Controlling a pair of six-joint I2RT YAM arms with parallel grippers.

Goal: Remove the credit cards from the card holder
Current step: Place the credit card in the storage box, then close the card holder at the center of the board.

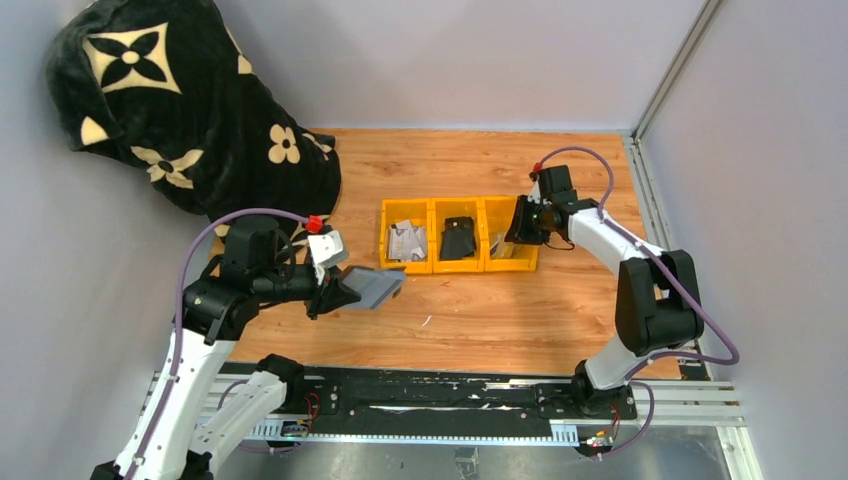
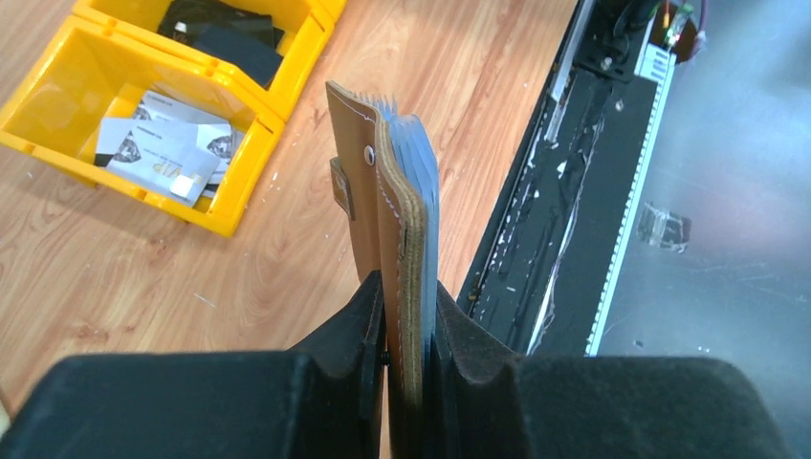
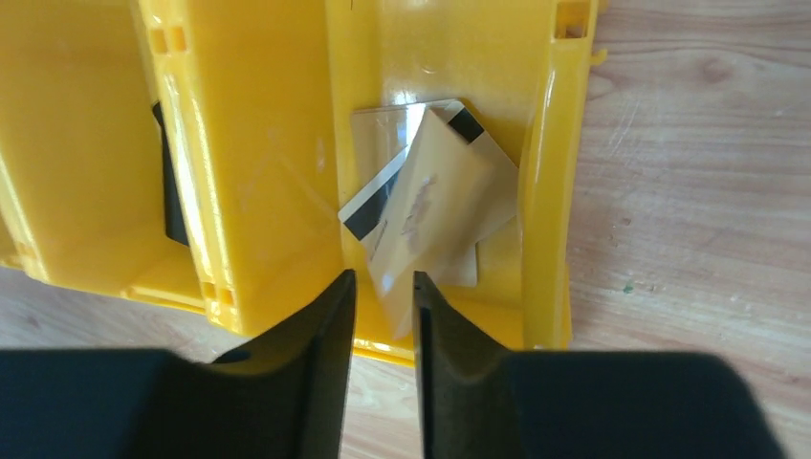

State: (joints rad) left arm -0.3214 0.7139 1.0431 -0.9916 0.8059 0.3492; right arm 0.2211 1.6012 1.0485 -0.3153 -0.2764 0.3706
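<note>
Partway, I reckon. My left end effector (image 2: 406, 316) is clenched on the card holder (image 2: 387, 182), up off the worktop (image 1: 480, 310) beside the yellow tray (image 3: 249, 143), with cards (image 2: 426, 163) left inside it. My right end effector (image 3: 383, 316) hangs parted, gripping nothing, over the right bin where loose cards (image 3: 440, 191) lie.

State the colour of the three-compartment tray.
The tray is yellow, clearest from the top external view.

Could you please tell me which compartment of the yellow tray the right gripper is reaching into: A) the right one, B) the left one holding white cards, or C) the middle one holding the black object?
A: the right gripper hangs over the right compartment of the yellow tray, with magnetic-stripe cards lying just beyond its fingertips.
</note>
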